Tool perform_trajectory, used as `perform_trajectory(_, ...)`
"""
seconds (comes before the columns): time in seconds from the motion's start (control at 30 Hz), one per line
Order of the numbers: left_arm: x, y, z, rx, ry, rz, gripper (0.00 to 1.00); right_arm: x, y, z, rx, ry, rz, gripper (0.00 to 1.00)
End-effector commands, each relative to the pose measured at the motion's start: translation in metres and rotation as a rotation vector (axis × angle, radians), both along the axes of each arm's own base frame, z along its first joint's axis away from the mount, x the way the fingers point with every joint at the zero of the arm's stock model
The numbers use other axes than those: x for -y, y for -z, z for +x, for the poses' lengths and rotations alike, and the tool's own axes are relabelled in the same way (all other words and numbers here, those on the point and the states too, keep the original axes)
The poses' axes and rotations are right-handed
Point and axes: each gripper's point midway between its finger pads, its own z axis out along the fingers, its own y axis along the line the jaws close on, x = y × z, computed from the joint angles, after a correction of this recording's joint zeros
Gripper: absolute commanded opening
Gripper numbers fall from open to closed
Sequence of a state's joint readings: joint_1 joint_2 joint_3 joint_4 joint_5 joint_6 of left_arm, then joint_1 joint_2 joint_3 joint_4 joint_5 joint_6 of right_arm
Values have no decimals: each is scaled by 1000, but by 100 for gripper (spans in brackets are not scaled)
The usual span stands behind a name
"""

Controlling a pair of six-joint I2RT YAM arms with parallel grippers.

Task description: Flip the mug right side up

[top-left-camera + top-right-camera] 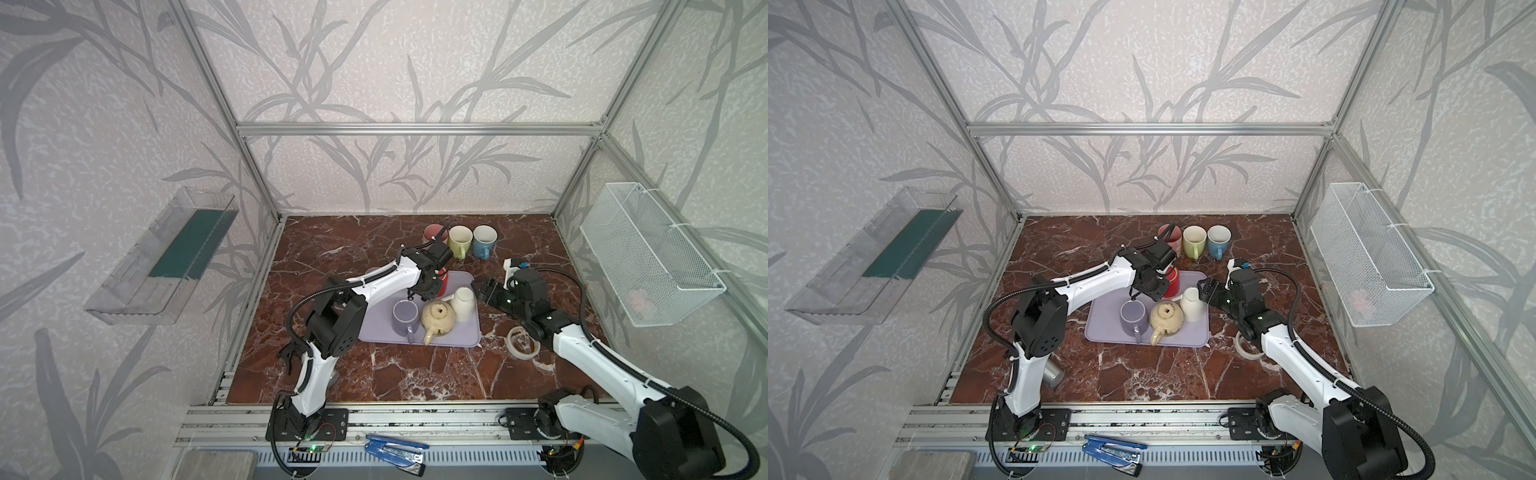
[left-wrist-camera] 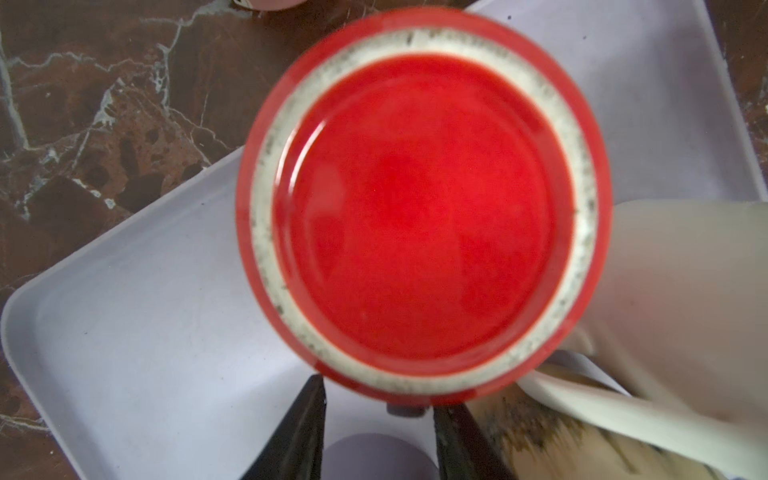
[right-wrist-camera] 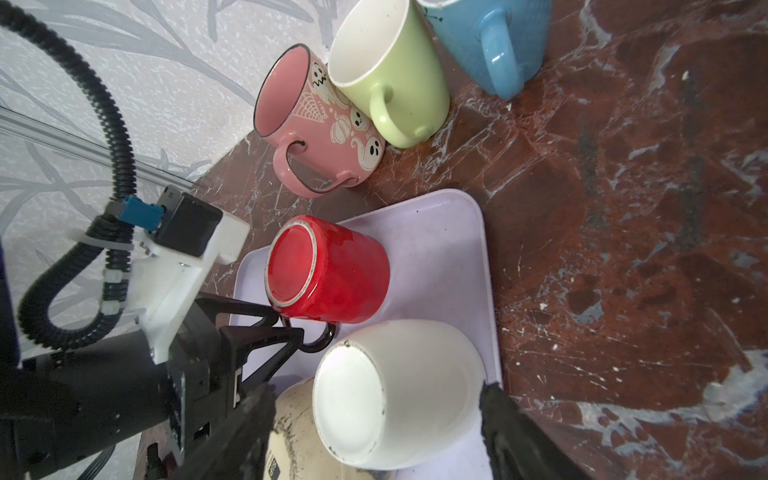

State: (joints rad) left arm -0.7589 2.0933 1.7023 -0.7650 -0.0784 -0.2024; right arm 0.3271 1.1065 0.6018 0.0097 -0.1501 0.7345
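Observation:
A red mug (image 1: pixel 444 282) (image 2: pixel 424 216) stands upside down at the back of the lavender tray (image 1: pixel 382 332), its dark handle turned toward the tray's middle. My left gripper (image 2: pixel 378 390) (image 3: pixel 284 322) points down beside it, and its open jaws straddle the handle with a gap on one side. A white mug (image 1: pixel 463 303) (image 3: pixel 399 395) is also upside down on the tray's right side. My right gripper (image 3: pixel 376 386) (image 1: pixel 478 286) reaches in level from the right and stands open, above and to the right of the white mug.
An upright purple mug (image 1: pixel 405 313) and a cream teapot (image 1: pixel 438 318) share the tray. Pink (image 1: pixel 432 232), green (image 1: pixel 460 241) and blue (image 1: pixel 484 241) mugs stand upright at the back. A tape roll (image 1: pixel 523 340) lies under the right arm. A wire basket (image 1: pixel 648 257) hangs on the right wall.

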Motion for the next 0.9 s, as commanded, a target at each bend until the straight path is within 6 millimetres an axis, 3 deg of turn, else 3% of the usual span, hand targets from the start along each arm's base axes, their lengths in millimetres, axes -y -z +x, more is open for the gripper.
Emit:
perform_trajectory(0.0, 4, -2, 6, 17, -8, 2, 41, -1, -1, 3, 17, 4, 14, 77)
perform_trajectory(0.47, 8, 12, 14, 38, -26, -2, 32, -5, 6, 6, 4, -10, 28, 76)
perform_trajectory(0.87, 10, 19, 12, 32, -24, -22, 12, -8, 6, 6, 11, -24, 34, 76)
